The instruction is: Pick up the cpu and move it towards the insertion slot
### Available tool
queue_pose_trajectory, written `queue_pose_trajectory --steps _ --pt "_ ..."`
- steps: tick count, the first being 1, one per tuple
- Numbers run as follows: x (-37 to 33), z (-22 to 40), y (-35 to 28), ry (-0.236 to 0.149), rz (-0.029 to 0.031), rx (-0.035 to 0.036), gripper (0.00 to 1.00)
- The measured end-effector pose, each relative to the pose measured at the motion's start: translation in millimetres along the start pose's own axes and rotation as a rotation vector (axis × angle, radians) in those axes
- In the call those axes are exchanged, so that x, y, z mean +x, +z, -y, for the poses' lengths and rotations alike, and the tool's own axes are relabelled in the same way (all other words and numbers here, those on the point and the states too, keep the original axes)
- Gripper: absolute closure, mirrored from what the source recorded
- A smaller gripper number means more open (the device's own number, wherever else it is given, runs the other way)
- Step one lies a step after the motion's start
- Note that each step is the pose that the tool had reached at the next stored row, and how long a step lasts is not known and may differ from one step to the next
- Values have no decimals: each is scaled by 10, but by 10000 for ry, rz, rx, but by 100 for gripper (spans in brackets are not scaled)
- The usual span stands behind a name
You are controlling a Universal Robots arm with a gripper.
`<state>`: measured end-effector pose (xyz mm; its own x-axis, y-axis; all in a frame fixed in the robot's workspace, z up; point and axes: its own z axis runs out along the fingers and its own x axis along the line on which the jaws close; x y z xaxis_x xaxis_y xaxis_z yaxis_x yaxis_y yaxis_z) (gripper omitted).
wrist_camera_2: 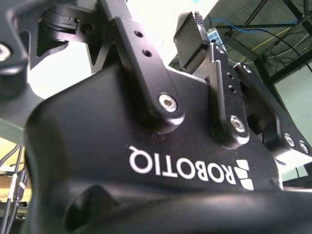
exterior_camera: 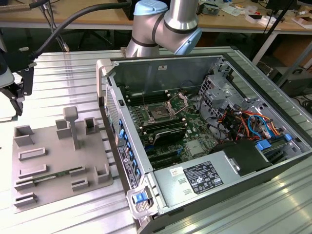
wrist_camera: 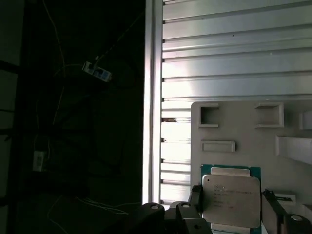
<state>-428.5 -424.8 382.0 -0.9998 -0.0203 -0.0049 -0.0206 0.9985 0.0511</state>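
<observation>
Cpu (wrist_camera: 232,200), flat, square, matte silver lid, green rim; clamped by black end effector (wrist_camera: 231,194).

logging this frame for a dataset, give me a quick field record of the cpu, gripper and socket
gripper: shut on the cpu, one finger at each of two opposite edges
cpu: metal top facing the first wrist view, apparently held above the grey fixture plate
insertion slot: inside the open computer case, retention frame swung open
cpu to slot: apart, not yet at the case
</observation>
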Motion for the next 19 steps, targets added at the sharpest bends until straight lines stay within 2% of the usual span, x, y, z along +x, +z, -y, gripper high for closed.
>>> queue_pose_trajectory --steps 19 --pt "-1 -8 -164 0 0 1 46"
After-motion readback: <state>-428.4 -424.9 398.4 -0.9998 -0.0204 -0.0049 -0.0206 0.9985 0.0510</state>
